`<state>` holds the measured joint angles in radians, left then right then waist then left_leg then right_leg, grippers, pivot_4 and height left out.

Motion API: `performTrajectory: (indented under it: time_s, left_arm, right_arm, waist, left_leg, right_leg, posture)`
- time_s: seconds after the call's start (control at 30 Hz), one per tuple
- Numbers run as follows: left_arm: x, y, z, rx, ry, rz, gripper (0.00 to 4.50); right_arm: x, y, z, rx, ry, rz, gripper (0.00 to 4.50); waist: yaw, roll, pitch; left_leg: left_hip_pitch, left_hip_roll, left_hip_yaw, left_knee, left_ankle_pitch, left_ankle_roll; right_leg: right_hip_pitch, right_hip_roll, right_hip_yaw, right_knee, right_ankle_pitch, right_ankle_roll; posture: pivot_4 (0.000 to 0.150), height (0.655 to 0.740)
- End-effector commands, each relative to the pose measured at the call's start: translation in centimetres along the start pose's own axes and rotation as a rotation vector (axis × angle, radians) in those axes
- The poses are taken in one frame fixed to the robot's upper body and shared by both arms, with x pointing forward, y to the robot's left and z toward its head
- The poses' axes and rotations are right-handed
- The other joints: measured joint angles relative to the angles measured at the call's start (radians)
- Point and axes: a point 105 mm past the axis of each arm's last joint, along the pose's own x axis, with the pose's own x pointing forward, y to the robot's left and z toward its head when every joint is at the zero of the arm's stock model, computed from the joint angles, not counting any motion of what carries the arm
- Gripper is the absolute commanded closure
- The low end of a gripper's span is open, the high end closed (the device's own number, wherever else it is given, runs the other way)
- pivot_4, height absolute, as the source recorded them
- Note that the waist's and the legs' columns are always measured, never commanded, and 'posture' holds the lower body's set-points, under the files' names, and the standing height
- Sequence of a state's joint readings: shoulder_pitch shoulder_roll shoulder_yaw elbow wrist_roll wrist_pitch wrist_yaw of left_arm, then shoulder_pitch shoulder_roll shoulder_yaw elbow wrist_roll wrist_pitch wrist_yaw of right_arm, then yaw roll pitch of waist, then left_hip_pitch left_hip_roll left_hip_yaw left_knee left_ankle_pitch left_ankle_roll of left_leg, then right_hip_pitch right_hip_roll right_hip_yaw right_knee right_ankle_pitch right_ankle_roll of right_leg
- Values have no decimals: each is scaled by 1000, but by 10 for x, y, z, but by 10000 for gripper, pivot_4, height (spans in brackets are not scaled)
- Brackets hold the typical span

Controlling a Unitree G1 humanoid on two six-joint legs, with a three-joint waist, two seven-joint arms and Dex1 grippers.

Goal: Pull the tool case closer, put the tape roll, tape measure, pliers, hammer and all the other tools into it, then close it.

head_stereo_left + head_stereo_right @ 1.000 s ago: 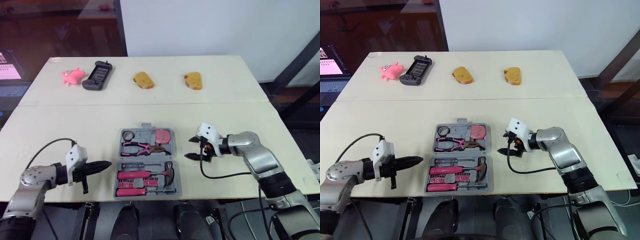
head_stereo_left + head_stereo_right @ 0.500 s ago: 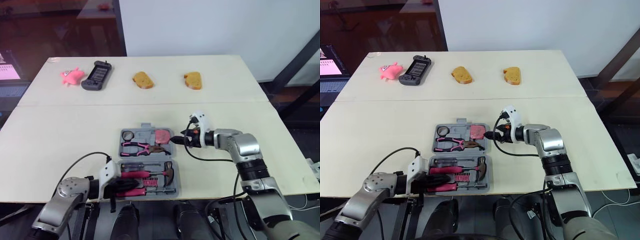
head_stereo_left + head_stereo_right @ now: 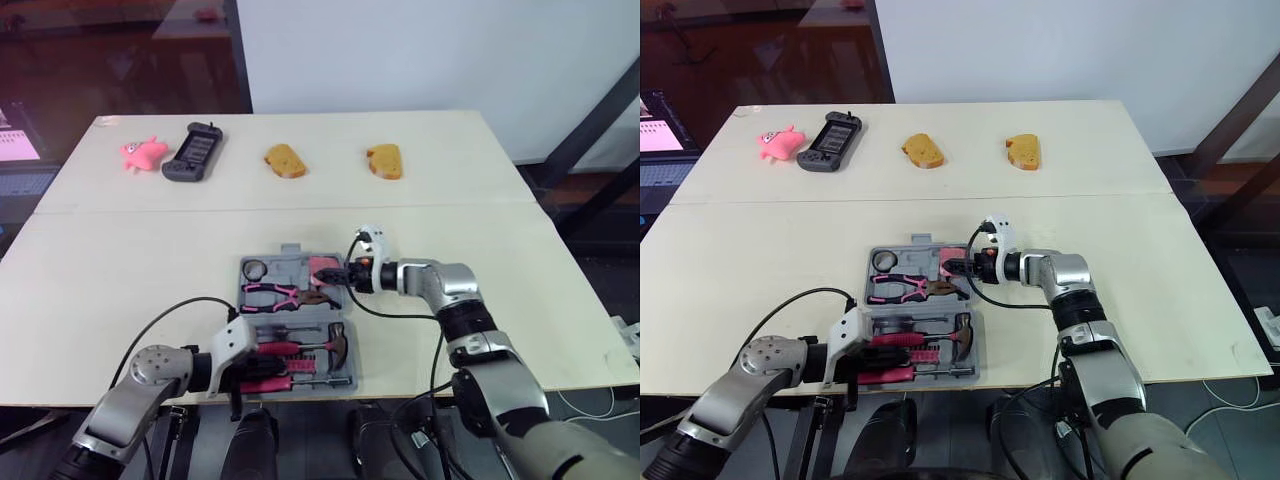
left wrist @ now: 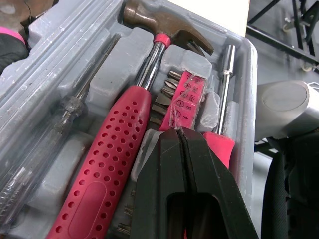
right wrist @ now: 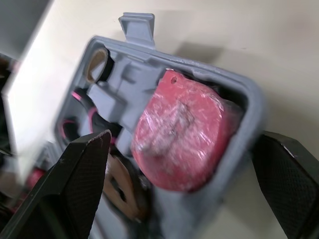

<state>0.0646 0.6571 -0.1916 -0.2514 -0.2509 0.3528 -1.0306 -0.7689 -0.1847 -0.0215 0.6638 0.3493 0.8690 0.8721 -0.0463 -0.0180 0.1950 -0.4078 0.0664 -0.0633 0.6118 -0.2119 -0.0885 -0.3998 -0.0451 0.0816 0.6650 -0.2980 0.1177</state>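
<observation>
The grey tool case (image 3: 236,322) lies open near the table's front edge. Its far half holds the tape roll (image 3: 256,269), the pink-handled pliers (image 3: 283,294) and the pink tape measure (image 5: 182,129). The near half holds the hammer (image 4: 149,59), screwdrivers and a pink bit holder (image 4: 187,94). My right gripper (image 3: 333,278) is open at the case's far right corner, its fingers (image 5: 79,184) on either side of the rim by the tape measure. My left gripper (image 4: 179,132) is shut, its tips over the bit holder beside the hammer's handle.
Along the far side of the table lie a pink toy (image 3: 145,151), a black game controller (image 3: 195,150) and two bread pieces (image 3: 286,160) (image 3: 386,160). The case's near side sits close to the table's front edge (image 3: 400,388).
My left gripper has swung right from the bare table into the case's near half. My right gripper has moved left to the case's far right corner. The case has stayed put.
</observation>
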Motion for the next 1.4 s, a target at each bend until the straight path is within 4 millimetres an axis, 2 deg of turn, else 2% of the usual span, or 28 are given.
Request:
performTrajectory:
  time_s: [0.03,0.27,0.47,0.53,0.7,0.83,0.93,1.0,1.2,1.33,1.4]
  left_arm:
    - [5,-11,-7,-23,40,-36,45000]
    - [8,-19,-1,-57,13,-22,45000]
    - [10,-25,9,-75,-35,14,45000]
    - [3,-19,18,-83,-77,59,45000]
    - [-16,-6,26,-141,-126,141,45000]
    - [-39,-3,38,-131,-185,165,45000]
    - [-71,-6,37,-154,-192,190,45000]
    - [-97,-7,29,-194,-179,224,45000]
    - [-169,-3,-13,-288,-52,387,45000]
    - [-187,4,-16,-249,-33,425,45000]
    - [-190,12,-8,-203,-48,435,45000]
  right_arm:
    - [11,22,9,96,-54,158,235]
    - [-6,27,20,144,-123,264,235]
    - [-18,41,28,135,-161,363,235]
    - [-24,49,31,66,-172,411,235]
    - [-34,62,31,43,-164,506,235]
    - [-38,74,25,-7,-128,574,235]
    - [-46,88,21,-34,-101,648,235]
    - [-52,95,16,-58,-78,683,235]
    - [-75,119,-11,-132,1,757,235]
    - [-90,127,-33,-159,33,750,235]
    - [-100,126,-40,-191,25,708,235]
  waist:
    - [-1,0,0]
    - [-1,1,0]
    - [-1,1,0]
    - [-1,1,0]
    - [-2,1,1]
    - [-4,1,1]
    - [-9,1,1]
    - [-15,1,1]
    - [-21,0,1]
    - [-17,0,1]
    - [-11,-1,1]
  left_leg:
    - [0,0,0,0,0,0]
    - [0,0,0,0,0,0]
    - [-1,0,0,0,0,0]
    - [-1,0,0,0,0,0]
    - [-1,0,0,0,0,0]
    - [-2,0,0,-1,0,0]
    - [-2,0,0,-1,0,0]
    - [-2,0,0,-1,0,0]
    - [-3,0,1,-1,0,0]
    - [-3,0,1,-1,0,0]
    - [-3,0,1,-1,-1,-1]
  right_leg:
    - [0,0,0,0,0,0]
    - [-1,0,0,0,0,0]
    - [-1,0,0,0,0,0]
    - [-1,0,0,0,0,0]
    - [-2,0,0,0,0,0]
    - [-3,0,0,0,0,0]
    - [-3,0,0,0,0,0]
    - [-4,0,0,0,0,0]
    - [-5,0,0,-1,-3,-5]
    - [-5,-1,0,-2,-5,-8]
    - [-6,-1,0,-2,-5,-8]
  posture:
    - [1500,7400]
    - [1500,7400]
    - [1500,7400]
    - [1500,7400]
    - [1500,7400]
    - [1500,7400]
    - [1500,7400]
    - [1500,7400]
    - [1500,7400]
    - [1500,7400]
    - [1500,7400]
